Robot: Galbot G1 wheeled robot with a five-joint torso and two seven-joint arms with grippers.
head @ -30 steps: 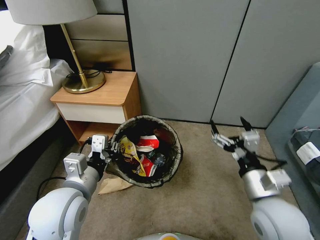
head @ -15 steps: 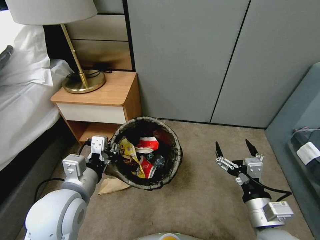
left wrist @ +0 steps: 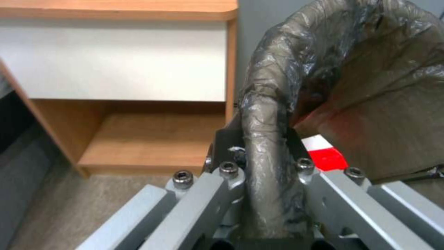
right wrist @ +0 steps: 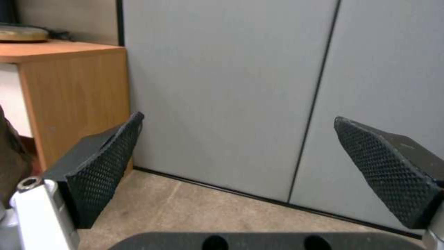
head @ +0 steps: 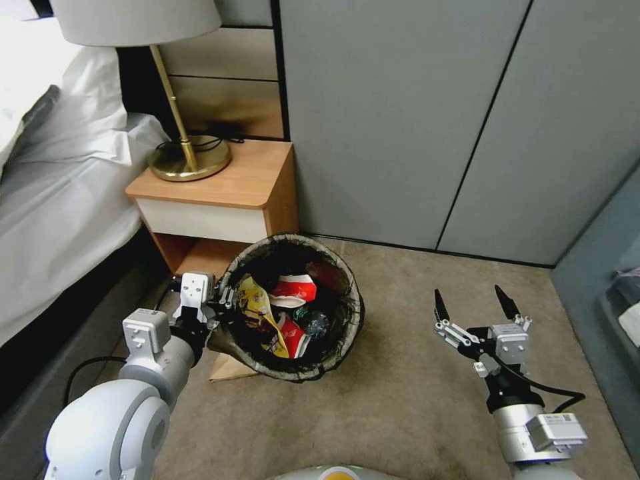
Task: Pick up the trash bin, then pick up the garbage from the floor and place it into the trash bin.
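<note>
Left gripper (head: 223, 298) pinched the bin's (head: 333, 353) dark-lined rim, tilted and full of wrappers (head: 293, 288); right gripper (head: 472, 309) hung wide open over carpet (head: 400, 400).

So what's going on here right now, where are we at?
The left gripper is clamped on the rim of the trash bin, which hangs tilted above the carpet in front of the nightstand. Inside the bin lie a yellow snack bag, red-and-white wrappers and a bottle. A piece of brown paper lies on the floor, partly under the bin's near edge. The right gripper hangs open and empty above bare carpet, off to the bin's right.
</note>
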